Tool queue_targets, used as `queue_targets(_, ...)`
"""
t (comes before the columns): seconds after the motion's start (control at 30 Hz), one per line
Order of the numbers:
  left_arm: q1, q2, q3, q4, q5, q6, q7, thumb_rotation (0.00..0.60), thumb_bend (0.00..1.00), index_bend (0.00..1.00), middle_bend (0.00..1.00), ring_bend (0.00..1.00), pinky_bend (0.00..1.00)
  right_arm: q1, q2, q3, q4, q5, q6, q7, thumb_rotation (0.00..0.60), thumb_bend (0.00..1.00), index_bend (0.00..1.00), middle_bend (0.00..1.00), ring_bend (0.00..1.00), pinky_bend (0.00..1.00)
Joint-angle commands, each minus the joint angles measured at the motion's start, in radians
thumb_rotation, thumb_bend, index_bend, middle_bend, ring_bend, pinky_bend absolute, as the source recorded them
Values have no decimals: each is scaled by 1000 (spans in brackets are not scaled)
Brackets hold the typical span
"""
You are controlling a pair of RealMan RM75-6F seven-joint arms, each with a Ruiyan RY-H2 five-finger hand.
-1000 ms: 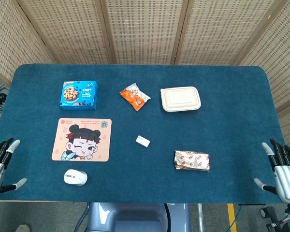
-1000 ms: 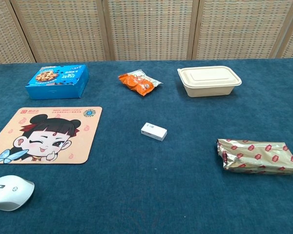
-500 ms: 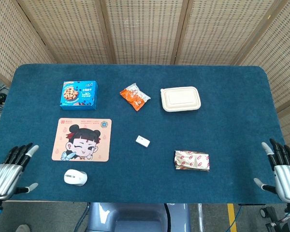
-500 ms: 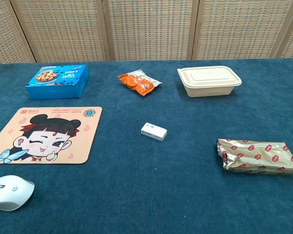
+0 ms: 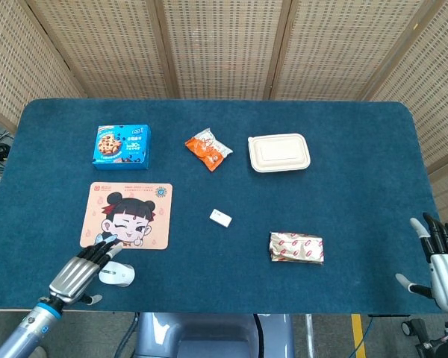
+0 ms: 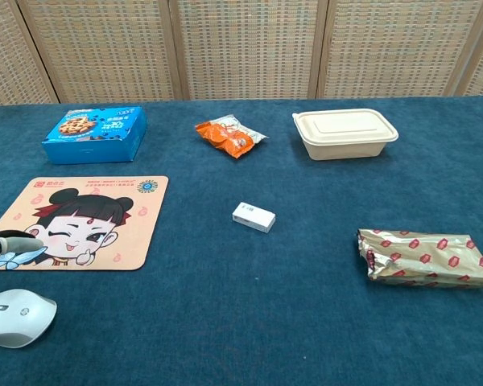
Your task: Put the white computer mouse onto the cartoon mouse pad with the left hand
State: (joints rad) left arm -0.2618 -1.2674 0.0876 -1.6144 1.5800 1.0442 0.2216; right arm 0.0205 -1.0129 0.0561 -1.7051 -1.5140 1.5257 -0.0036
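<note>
The white computer mouse (image 5: 120, 275) (image 6: 16, 317) lies on the blue table near the front edge, just below the cartoon mouse pad (image 5: 127, 215) (image 6: 80, 221). My left hand (image 5: 84, 271) hovers at the mouse's left side with its fingers stretched out toward the pad's lower left corner, holding nothing. In the chest view only its fingertips (image 6: 8, 240) show at the left edge, over the pad. My right hand (image 5: 442, 265) hangs open off the table's right front corner.
A blue cookie box (image 5: 121, 145) lies behind the pad. An orange snack bag (image 5: 207, 148), a beige lidded food container (image 5: 279, 152), a small white box (image 5: 221, 217) and a gold foil packet (image 5: 296, 247) are spread over the middle and right of the table.
My left hand has swung in from the table's left front corner to beside the mouse, fingers reaching over the pad's corner. The right hand has barely shifted. The mouse has not moved.
</note>
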Motion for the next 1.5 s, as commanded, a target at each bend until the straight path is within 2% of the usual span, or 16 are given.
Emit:
queue_targets(0.03,-22,-19,-7,10,-22,-33,22,600,18,57,18,22,175,1,3,3,2,5,-2,6,600,0,0,0,0,0)
queue_targets(0.37,-75,-73,-19,36,-74,-90,133,600,40,301,241,226,319,2,4,10,6,21,-6,9,600,0,0,0,0,0)
queue_targets(0.5,-85,-86,-23,48,-73,-78,147,600,97,408,352,320,379,3,3,11,9,26,-9,8,600,0,0,0,0,0)
queue_targets(0.6,-96,-86,-25,57,-68,-75,150,600,129,461,390,352,402,3,1,13,12,31,-11,7,600,0,0,0,0,0)
queue_targets(0.73,-135,-65,-23,78,-17,-81,111,600,138,483,403,360,407,5,-2,19,14,44,-14,-2,600,0,0,0,0,0)
queue_targets(0.83,-177,-55,-10,145,107,-35,-11,600,144,497,412,366,408,7,-5,24,15,58,-18,-7,600,0,0,0,0,0)
queue_targets(0.93,-236,-74,17,347,316,131,-211,600,153,527,435,379,411,11,-13,30,21,82,-31,-22,600,0,0,0,0,0)
queue_targets(0.97,-245,-82,23,390,345,161,-243,600,153,532,439,381,412,12,-15,32,21,86,-33,-25,600,0,0,0,0,0)
queue_targets(1.13,-326,-158,60,768,526,389,-418,600,149,551,457,390,417,21,-29,45,34,129,-55,-51,600,0,0,0,0,0)
queue_targets(1.2,-350,-190,72,899,564,452,-454,600,146,555,460,391,417,25,-33,50,39,144,-62,-59,600,0,0,0,0,0)
queue_targets(1.23,-377,-218,84,1025,594,496,-482,600,147,556,460,391,417,28,-37,55,46,161,-71,-66,600,0,0,0,0,0)
queue_targets(1.33,-420,-287,115,1276,625,577,-568,600,168,558,460,391,417,35,-46,67,51,194,-82,-88,600,0,0,0,0,0)
queue_targets(1.4,-439,-321,127,1380,620,603,-620,600,174,558,460,391,417,38,-53,73,56,211,-84,-106,600,0,0,0,0,0)
queue_targets(1.5,-465,-345,156,1462,625,608,-657,600,173,558,460,391,417,41,-61,78,61,232,-90,-129,600,0,0,0,0,0)
